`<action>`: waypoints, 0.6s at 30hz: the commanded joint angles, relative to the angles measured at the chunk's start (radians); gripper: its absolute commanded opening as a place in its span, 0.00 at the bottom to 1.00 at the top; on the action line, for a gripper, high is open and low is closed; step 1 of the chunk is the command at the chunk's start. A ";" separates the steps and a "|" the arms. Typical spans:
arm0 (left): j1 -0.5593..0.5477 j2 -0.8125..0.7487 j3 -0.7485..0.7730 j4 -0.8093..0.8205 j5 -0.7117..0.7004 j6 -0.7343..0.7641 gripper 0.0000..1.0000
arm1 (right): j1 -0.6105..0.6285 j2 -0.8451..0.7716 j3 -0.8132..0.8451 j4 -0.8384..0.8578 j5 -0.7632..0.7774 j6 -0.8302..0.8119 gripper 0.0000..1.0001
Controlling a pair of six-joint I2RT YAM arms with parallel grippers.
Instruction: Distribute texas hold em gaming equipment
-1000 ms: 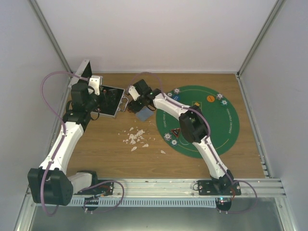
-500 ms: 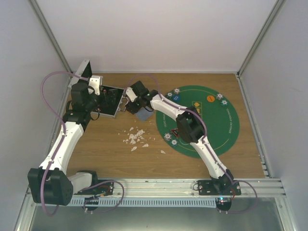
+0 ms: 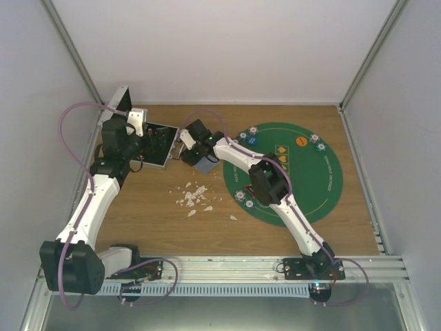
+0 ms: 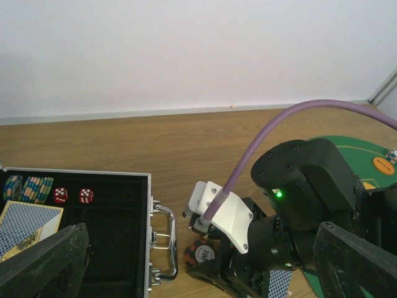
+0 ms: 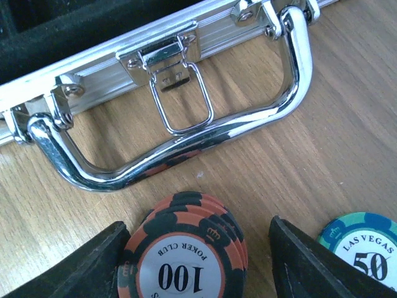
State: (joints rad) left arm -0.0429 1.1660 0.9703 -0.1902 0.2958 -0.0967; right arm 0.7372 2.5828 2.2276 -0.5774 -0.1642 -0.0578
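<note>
A short stack of orange-and-black "100" poker chips (image 5: 177,267) lies on the wood just in front of the case's chrome handle (image 5: 186,146). My right gripper (image 5: 195,264) is open, one finger on each side of the stack, with a gap on the right. A teal "50" chip (image 5: 363,245) lies to its right. A grey-blue card deck (image 3: 204,164) lies beside the right gripper (image 3: 189,148). My left gripper (image 4: 198,273) is wide open and empty above the open black case (image 4: 124,180), which holds chips (image 4: 28,187), red dice (image 4: 71,195) and cards (image 4: 25,223).
The green round mat (image 3: 310,179) on the right carries chip piles (image 3: 315,138), an orange button (image 3: 301,141), a blue button (image 3: 252,139) and a red-black triangular token (image 3: 253,191). White scraps (image 3: 193,196) lie mid-table. Walls enclose the table on three sides.
My right gripper has moved down, closer to the table beside the case's handle. The left arm has not moved.
</note>
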 commanded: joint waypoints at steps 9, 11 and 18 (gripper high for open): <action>0.008 -0.017 0.001 0.056 0.011 -0.005 0.99 | 0.012 0.009 0.033 -0.014 -0.001 -0.011 0.60; 0.008 -0.017 0.001 0.056 0.013 -0.005 0.99 | 0.011 0.009 0.035 -0.016 0.002 -0.011 0.57; 0.008 -0.014 0.001 0.055 0.014 -0.006 0.99 | 0.011 0.003 0.034 -0.018 0.002 -0.012 0.58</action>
State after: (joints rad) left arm -0.0429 1.1660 0.9703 -0.1902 0.2977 -0.0967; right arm 0.7395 2.5832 2.2314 -0.5838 -0.1623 -0.0639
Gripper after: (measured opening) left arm 0.990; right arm 0.584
